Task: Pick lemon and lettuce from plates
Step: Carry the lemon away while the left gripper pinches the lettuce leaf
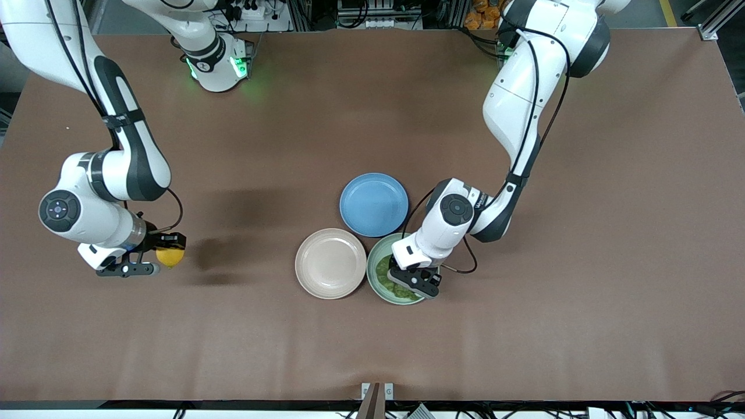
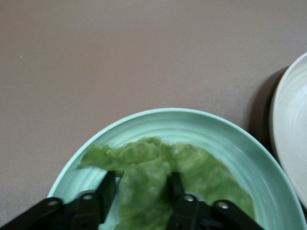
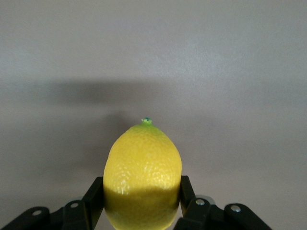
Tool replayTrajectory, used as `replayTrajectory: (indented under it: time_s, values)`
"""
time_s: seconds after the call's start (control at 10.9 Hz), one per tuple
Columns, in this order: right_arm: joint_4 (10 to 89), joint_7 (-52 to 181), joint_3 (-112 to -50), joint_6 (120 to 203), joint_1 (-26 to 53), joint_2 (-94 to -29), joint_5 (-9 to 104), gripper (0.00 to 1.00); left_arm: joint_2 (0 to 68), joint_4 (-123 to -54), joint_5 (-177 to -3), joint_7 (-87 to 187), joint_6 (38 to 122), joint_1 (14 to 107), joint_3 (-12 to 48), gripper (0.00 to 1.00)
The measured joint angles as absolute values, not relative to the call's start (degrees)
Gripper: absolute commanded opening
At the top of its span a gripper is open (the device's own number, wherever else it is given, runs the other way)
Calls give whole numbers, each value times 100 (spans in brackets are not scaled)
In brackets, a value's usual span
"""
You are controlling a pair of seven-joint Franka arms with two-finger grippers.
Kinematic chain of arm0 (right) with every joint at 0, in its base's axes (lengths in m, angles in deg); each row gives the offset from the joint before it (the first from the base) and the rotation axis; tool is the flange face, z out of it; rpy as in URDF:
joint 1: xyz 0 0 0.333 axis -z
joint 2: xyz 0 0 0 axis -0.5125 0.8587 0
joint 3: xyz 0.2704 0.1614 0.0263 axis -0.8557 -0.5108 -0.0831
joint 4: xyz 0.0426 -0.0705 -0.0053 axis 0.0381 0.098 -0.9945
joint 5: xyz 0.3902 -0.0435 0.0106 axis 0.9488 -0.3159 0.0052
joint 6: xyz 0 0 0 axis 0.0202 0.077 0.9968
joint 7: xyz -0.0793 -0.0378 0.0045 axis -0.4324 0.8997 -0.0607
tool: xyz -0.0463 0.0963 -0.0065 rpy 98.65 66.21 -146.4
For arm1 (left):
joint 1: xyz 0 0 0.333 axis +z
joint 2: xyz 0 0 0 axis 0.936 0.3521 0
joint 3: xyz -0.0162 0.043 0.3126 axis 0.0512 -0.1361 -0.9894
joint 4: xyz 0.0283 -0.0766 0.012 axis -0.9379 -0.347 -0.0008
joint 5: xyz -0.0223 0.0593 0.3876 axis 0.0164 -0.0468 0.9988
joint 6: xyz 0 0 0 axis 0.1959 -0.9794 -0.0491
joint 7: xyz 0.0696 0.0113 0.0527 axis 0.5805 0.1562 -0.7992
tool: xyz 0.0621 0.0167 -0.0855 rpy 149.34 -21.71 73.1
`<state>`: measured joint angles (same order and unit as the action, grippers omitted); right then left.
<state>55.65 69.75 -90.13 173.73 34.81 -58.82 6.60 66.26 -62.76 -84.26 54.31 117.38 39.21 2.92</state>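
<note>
My right gripper (image 1: 167, 255) is shut on the yellow lemon (image 1: 170, 257) and holds it above bare table toward the right arm's end; in the right wrist view the lemon (image 3: 143, 163) sits between the fingers of the gripper (image 3: 142, 191). My left gripper (image 1: 412, 281) is down in the mint green plate (image 1: 372, 273). Its open fingers straddle a raised fold of the green lettuce (image 2: 144, 165), with a slit of plate (image 2: 216, 134) showing beside one finger (image 2: 108, 187). The lettuce (image 1: 384, 270) is partly hidden by the hand. The beige-pink plate (image 1: 330, 263) is empty.
A blue plate (image 1: 373, 203) lies just farther from the front camera than the two task plates, touching distance from both. The beige-pink plate's rim (image 2: 292, 124) shows beside the mint plate in the left wrist view. Brown table surface lies all round.
</note>
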Motion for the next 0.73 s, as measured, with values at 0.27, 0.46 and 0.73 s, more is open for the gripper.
replayTrajectory:
  time_s: [0.27, 0.46, 0.73]
  values:
    - [5649, 6975, -9013, 17486, 3535, -5737, 660, 0, 6626, -6269, -8426, 5454, 11774, 3917, 294, 0]
    - [5660, 6975, -9011, 17574, 3617, -5648, 660, 99, 6625, -6258, -8425, 5454, 11779, 3922, 297, 0]
    - [5671, 6975, -9010, 17661, 3785, -5400, 660, 100, 6560, -6198, -8425, 5454, 11342, 3977, 268, 0]
